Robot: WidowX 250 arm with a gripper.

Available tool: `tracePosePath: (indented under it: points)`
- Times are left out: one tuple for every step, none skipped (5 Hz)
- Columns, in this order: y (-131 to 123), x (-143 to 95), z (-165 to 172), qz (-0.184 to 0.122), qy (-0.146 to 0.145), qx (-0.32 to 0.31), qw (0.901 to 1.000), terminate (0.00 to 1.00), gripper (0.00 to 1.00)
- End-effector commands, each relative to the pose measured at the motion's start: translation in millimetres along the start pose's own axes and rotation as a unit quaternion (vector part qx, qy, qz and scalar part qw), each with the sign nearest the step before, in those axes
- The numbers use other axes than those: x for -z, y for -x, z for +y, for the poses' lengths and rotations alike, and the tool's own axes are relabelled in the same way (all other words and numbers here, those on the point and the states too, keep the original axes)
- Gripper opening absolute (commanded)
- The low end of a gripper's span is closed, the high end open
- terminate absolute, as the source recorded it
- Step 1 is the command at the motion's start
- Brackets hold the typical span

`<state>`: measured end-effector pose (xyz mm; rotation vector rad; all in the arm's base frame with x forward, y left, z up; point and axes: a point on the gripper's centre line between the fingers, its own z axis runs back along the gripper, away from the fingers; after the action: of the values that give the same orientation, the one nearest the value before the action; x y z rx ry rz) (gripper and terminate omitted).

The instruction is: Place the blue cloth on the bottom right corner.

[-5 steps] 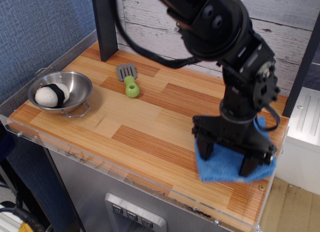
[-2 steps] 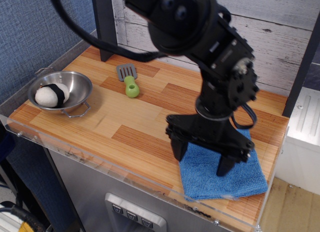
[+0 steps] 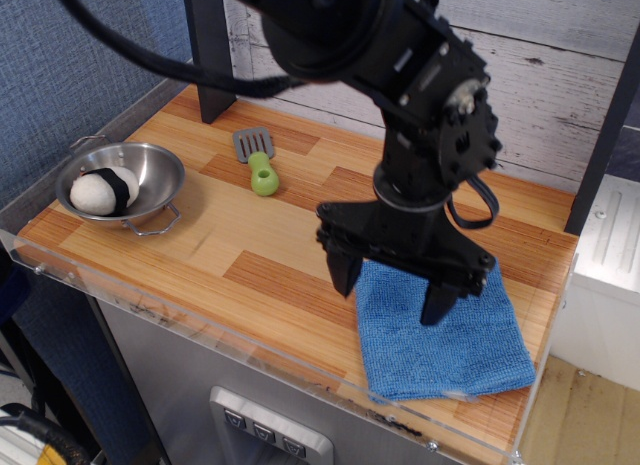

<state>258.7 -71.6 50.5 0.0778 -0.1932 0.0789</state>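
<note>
1. Observation view, gripper point(image 3: 390, 290): jaws stood wide apart and held nothing, one dark finger point(image 3: 343, 267) off the cloth's left edge, the other over its upper middle.
2. Blue cloth point(image 3: 445, 340): lay flat on the tabletop point(image 3: 250, 245), below and to the right of the jaws (apparently released), its near edge close to the acrylic strip.
3. Bottom right corner point(image 3: 515, 410): just beyond the cloth's lower right edge; placement judged essentially complete.
</note>
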Motion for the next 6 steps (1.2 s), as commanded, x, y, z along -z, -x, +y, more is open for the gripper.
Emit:
tracePosePath:
  points:
    - [-4.9, -67.1, -2.9, -0.077, 0.027, -0.016, 0.9965, 0.0, 1.0]
    - [0.5, -92.7, -1.7, -0.091, 0.036, -0.026, 0.9949, 0.0, 1.0]
    - [4.6, -104.6, -0.8, -0.098, 0.04, -0.021, 0.9942, 0.0, 1.0]
    - [6.3, -115.9, 1.2, -0.113, 0.047, -0.024, 0.9922, 0.0, 1.0]
    - [8.4, -120.3, 5.6, -0.117, 0.033, -0.033, 0.992, 0.0, 1.0]
    - [8.4, -120.3, 5.6, -0.117, 0.033, -0.033, 0.992, 0.0, 1.0]
